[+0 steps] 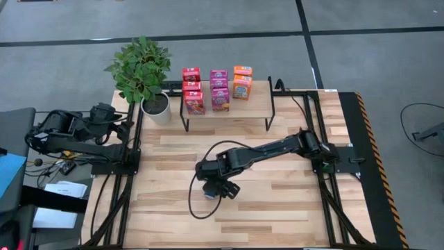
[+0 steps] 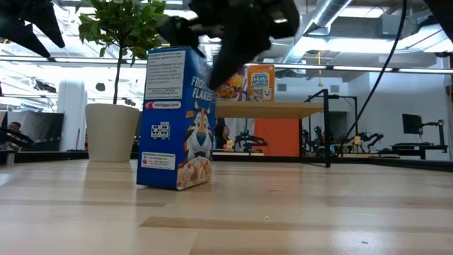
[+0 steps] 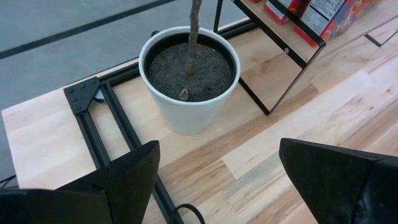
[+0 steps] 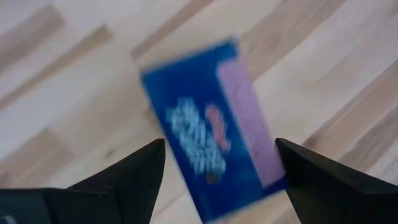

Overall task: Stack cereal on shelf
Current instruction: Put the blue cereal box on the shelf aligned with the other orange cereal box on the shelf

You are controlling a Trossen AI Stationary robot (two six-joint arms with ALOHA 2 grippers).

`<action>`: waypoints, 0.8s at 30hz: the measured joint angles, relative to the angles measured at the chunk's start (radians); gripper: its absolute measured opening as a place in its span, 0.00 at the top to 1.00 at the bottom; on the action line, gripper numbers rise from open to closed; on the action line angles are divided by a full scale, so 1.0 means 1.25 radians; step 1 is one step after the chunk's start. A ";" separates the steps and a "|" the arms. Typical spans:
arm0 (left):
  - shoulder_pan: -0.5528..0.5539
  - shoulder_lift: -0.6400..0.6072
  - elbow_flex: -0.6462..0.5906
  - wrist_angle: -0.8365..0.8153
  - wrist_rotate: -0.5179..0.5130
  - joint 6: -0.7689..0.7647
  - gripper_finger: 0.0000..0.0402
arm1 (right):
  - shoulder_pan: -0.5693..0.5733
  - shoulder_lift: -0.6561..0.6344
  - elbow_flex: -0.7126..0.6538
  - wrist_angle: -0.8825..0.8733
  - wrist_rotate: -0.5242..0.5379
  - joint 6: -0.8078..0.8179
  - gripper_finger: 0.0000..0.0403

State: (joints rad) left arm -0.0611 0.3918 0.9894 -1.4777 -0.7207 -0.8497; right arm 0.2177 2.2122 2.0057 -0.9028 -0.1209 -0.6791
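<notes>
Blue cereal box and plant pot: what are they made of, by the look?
Blue cereal box: likely thin cardboard, printed, slightly glossy; sharp folded edges, flat panels. Plant pot: looks like white glazed ceramic, possibly plastic; smooth, uniform, thick rim.

Blue cereal box (image 4: 214,130) motion-blurred

- Evenly bright from overhead; soft shadows only.
- Strongly backlit at surface level, dark silhouetted arm against glowing windows.
- Motion-blurred blue rectangular cardboard cereal box (image 4: 214,127) in right wrist view; elsewhere sharp.
</notes>
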 joint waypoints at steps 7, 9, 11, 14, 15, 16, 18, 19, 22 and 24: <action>0.000 0.000 0.000 -0.002 -0.015 0.000 0.20 | -0.009 -0.009 0.001 -0.080 -0.009 -0.008 0.26; 0.000 0.000 0.000 -0.002 -0.016 0.000 0.20 | -0.009 -0.016 0.002 -0.076 -0.014 -0.008 0.28; 0.000 0.000 0.000 -0.002 -0.018 0.000 0.20 | -0.009 -0.022 0.003 -0.074 -0.027 -0.006 0.30; 0.000 0.000 0.000 -0.002 -0.020 0.000 0.20 | -0.009 -0.027 0.001 -0.074 -0.031 -0.001 0.33; 0.000 0.000 0.000 -0.002 -0.021 0.000 0.20 | -0.009 -0.027 0.001 -0.073 -0.031 -0.001 0.34; 0.000 0.000 0.000 -0.002 -0.021 0.000 0.20 | -0.009 -0.027 0.001 -0.074 -0.031 0.000 0.35; 0.000 0.000 0.000 -0.002 -0.022 0.000 0.20 | -0.010 -0.027 0.001 -0.074 -0.035 0.010 0.37; 0.000 0.000 0.000 -0.002 -0.022 0.000 0.20 | -0.012 -0.027 0.001 -0.074 -0.045 0.016 0.39; 0.000 0.000 0.000 -0.004 -0.022 0.000 0.20 | -0.014 -0.027 0.001 -0.073 -0.071 0.028 0.44; 0.000 0.000 0.000 -0.005 -0.022 0.000 0.20 | -0.014 -0.027 0.001 -0.071 -0.072 0.034 0.49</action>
State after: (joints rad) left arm -0.0608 0.3920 0.9894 -1.4842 -0.7483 -0.8497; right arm 0.2003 2.1780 2.0071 -0.9915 -0.2111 -0.6363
